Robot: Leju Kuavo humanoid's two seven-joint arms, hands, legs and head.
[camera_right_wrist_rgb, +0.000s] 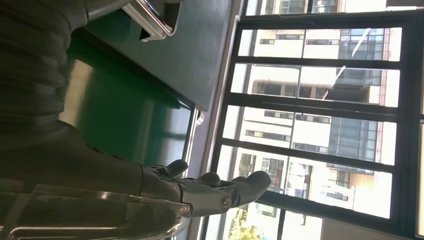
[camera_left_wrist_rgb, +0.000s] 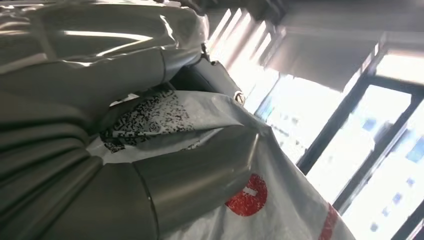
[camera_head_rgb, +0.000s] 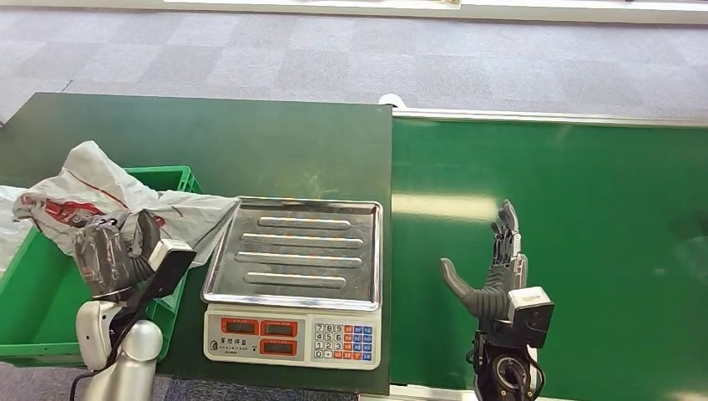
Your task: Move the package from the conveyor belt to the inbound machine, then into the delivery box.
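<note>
1. Nearest the head camera: left hand (camera_head_rgb: 113, 255) low on the left, over the green delivery box (camera_head_rgb: 37, 301), fingers wrapped on the package (camera_head_rgb: 100, 196), a white-grey plastic mailer with red print.
2. Left wrist view, close up: thumb (camera_left_wrist_rgb: 200, 175) pressed across the bag film, another finger lying over the printed label (camera_left_wrist_rgb: 145, 120). Narrow, closed grasp with the bag pinched between them.
3. Package location: held above the box's near-right corner, with loose film draped over the box rim and trailing toward the scale (camera_head_rgb: 296, 280). Not on the scale tray, not on the belt.
4. Right hand (camera_head_rgb: 497, 271) stands upright over the conveyor belt (camera_head_rgb: 584, 251), fingers straight and thumb spread wide. It holds nothing, and whether it touches the belt cannot be told.
5. Stage, by my reading: moving the package, grip still closed.
6. Risk: slack film hanging over the rim. Letting go here could leave the bag half out or sliding onto the dark green table (camera_head_rgb: 209, 142).
7. Risk: thin plastic may cling to or snag on the fingers when they open.
8. Farther back: grey carpet floor (camera_head_rgb: 334, 58) beyond the table and belt.
</note>
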